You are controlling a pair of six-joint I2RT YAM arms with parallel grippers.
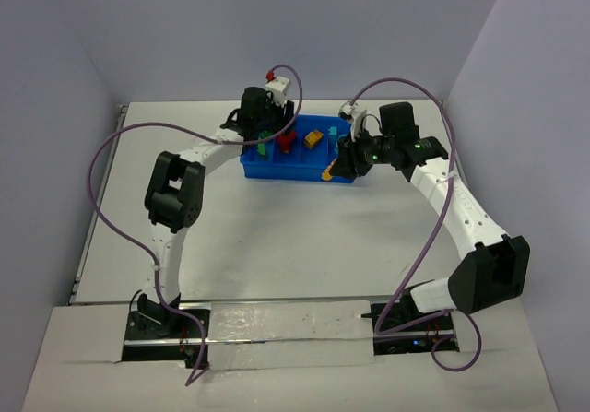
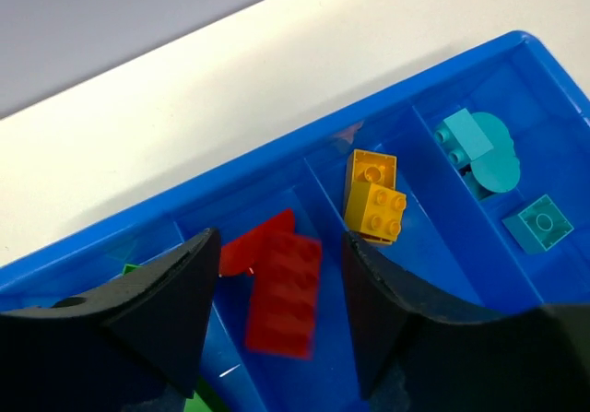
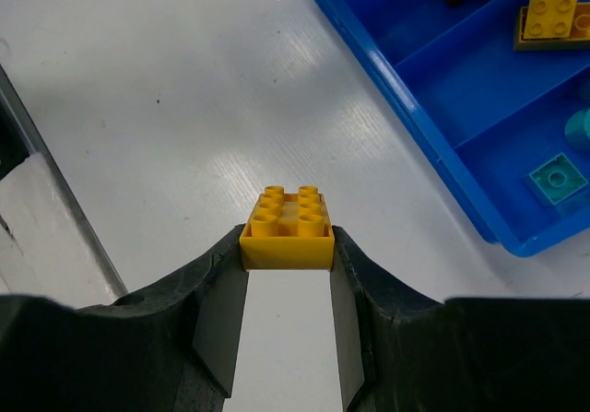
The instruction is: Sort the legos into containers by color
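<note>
The blue tray [image 1: 286,170] lies across the far middle of the table. My left gripper [image 1: 267,140] hangs over its left end, open. In the left wrist view a blurred red brick [image 2: 286,292] sits loose between the fingers [image 2: 175,311], with a gap on each side, over the compartment holding another red piece [image 2: 253,241]. Yellow bricks [image 2: 373,200] fill the compartment to its right, and teal pieces [image 2: 479,149] the one beyond. My right gripper [image 3: 287,246] is shut on a yellow brick [image 3: 286,232], just off the tray's near right corner [image 1: 334,168].
In the right wrist view the tray's wall [image 3: 406,117] runs along the upper right, with a yellow brick [image 3: 553,16] and a flat teal tile [image 3: 558,177] inside. A sliver of green [image 2: 134,269] shows at the tray's left end. White table lies under the right gripper.
</note>
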